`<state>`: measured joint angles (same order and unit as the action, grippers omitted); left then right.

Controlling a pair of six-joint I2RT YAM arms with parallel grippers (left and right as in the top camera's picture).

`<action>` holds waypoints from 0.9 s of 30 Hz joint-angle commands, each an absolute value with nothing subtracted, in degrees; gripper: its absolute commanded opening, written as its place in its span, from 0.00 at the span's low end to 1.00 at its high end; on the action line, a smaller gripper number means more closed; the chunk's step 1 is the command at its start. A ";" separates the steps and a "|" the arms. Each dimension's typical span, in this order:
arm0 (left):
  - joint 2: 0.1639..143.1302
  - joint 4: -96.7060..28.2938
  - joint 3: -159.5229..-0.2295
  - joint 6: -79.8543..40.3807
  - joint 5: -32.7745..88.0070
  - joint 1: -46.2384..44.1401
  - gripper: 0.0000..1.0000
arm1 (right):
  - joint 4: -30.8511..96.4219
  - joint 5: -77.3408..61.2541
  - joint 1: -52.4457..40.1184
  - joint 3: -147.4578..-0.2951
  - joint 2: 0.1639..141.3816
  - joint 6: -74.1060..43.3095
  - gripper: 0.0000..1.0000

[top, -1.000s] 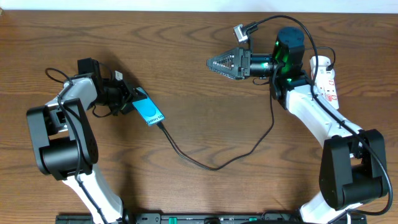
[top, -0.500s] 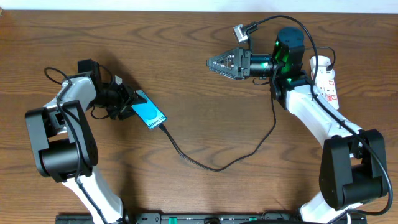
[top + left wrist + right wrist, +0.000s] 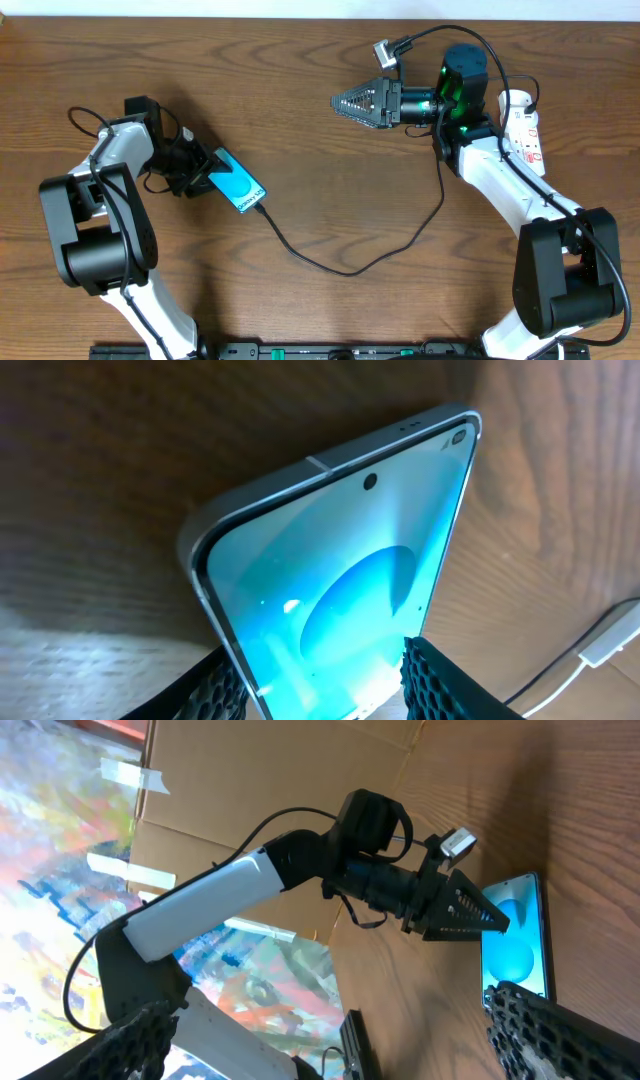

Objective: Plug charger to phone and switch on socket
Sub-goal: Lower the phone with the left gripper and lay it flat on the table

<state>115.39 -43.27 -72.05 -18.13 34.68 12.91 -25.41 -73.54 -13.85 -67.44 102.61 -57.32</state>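
a: overhead: found phone [image 3: 238, 181] flat at left gripper [image 3: 208, 170], charger [image 3: 345, 271] reaching its end, socket [image 3: 524, 125] beside right arm.
b: left wrist: found fingers [image 3: 215, 685] flanking phone; could not tell pinch from slack. recommended retreating straight, without dragging.
a: right wrist: found right gripper [image 3: 350, 1038] spread wide, empty.

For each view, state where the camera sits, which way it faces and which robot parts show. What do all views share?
Overhead: above the brown wooden table, facing down; left arm and right arm show.
Left wrist: on the left arm, facing the rectangular cyan-screened phone; its black ribbed fingertips show.
Right wrist: on the right arm, facing the left gripper across the table; own fingertips show.
Shared: the phone.
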 commanded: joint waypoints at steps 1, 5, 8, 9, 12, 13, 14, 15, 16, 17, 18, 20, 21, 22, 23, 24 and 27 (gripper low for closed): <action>116.92 -44.16 -71.05 -17.65 26.28 13.06 0.51 | -25.58 -74.08 -14.35 -68.16 102.63 -56.95 0.99; 116.92 -44.73 -71.05 -17.67 26.26 13.06 0.52 | -25.58 -74.08 -14.35 -68.16 102.63 -56.95 0.99; 116.92 -44.99 -71.05 -17.85 26.26 13.06 0.52 | -25.58 -74.08 -14.35 -68.16 102.63 -56.95 0.99; 116.92 -44.99 -71.05 -17.87 26.28 13.06 0.52 | -25.58 -74.08 -14.35 -68.16 102.63 -56.95 0.99; 116.92 -45.06 -71.05 -18.09 26.28 13.06 0.52 | -25.58 -74.08 -14.35 -68.16 102.63 -56.95 0.99; 116.92 -45.15 -71.05 -18.09 26.28 13.06 0.52 | -25.56 -74.08 -14.35 -68.16 102.63 -56.95 0.99; 116.92 -45.25 -71.05 -18.09 26.30 13.06 0.52 | -25.56 -74.11 -14.35 -68.16 102.63 -56.95 0.99; 116.92 -45.43 -71.05 -18.06 26.30 13.06 0.52 | -25.56 -74.11 -14.35 -68.16 102.63 -56.95 0.99; 116.92 -45.58 -71.05 -18.06 26.28 13.06 0.52 | -25.58 -74.08 -14.35 -68.16 102.63 -56.95 0.99; 116.92 -45.58 -71.05 -18.06 26.28 13.06 0.52 | -25.58 -74.08 -14.35 -68.16 102.63 -56.95 0.99; 116.92 -45.56 -71.05 -18.06 26.30 13.06 0.52 | -25.58 -74.11 -14.35 -68.16 102.63 -56.95 0.99; 116.90 -45.52 -71.07 -18.09 26.28 13.06 0.52 | -25.58 -74.11 -14.35 -68.16 102.63 -56.95 0.99; 116.90 -45.50 -71.07 -18.09 26.28 13.08 0.52 | -25.56 -74.11 -14.35 -68.16 102.63 -56.95 0.99; 116.90 -45.50 -71.07 -18.06 26.28 13.10 0.52 | -25.58 -74.11 -14.35 -68.16 102.63 -56.95 0.99; 116.90 -45.52 -71.07 -18.09 26.28 13.13 0.52 | -25.58 -74.11 -14.35 -68.16 102.63 -56.95 0.99; 116.79 -45.56 -71.07 -18.09 26.28 13.19 0.52 | -25.58 -74.08 -14.35 -68.16 102.63 -56.82 0.99; 115.94 -45.63 -71.11 -18.06 26.50 13.21 0.58 | -25.58 -74.08 -14.35 -68.16 102.63 -56.66 0.99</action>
